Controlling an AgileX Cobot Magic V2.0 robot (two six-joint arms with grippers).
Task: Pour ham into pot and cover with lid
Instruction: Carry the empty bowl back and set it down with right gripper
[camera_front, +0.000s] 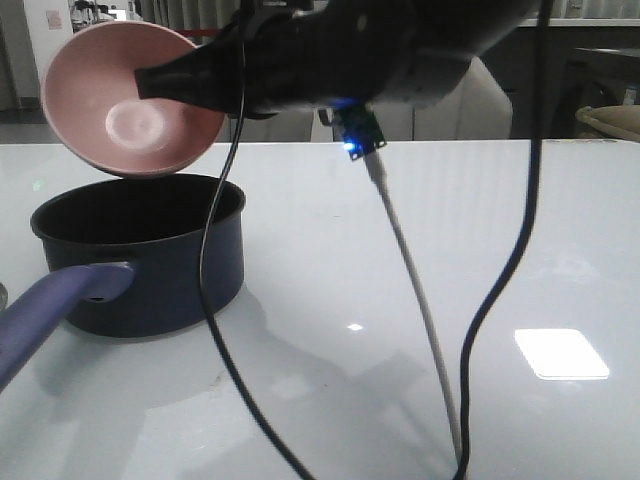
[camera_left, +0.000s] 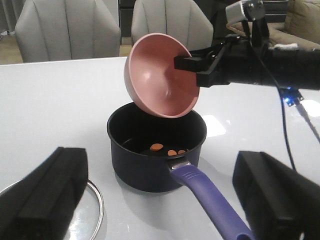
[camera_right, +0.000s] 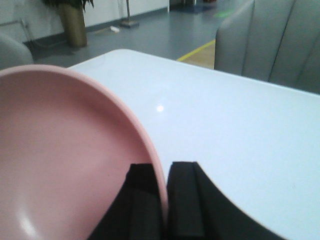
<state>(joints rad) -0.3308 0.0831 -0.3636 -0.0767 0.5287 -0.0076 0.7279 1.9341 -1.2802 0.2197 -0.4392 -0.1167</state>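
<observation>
Right claw (camera_right: 165, 200) pinches the pink bowl (camera_left: 160, 75) by its rim, tipped sideways above the pot (camera_left: 155, 150). Ham (camera_left: 157, 147) lies inside; the pot handle (camera_left: 210, 200) points toward the robot. Left claw (camera_left: 160, 200) gapes wide, holding nothing.

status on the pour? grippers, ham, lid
Right gripper clamped on tipped, emptied pink bowl's rim; left gripper open. Orange-pink ham chunks in dark navy pot. Glass lid on table, unobstructed.
</observation>
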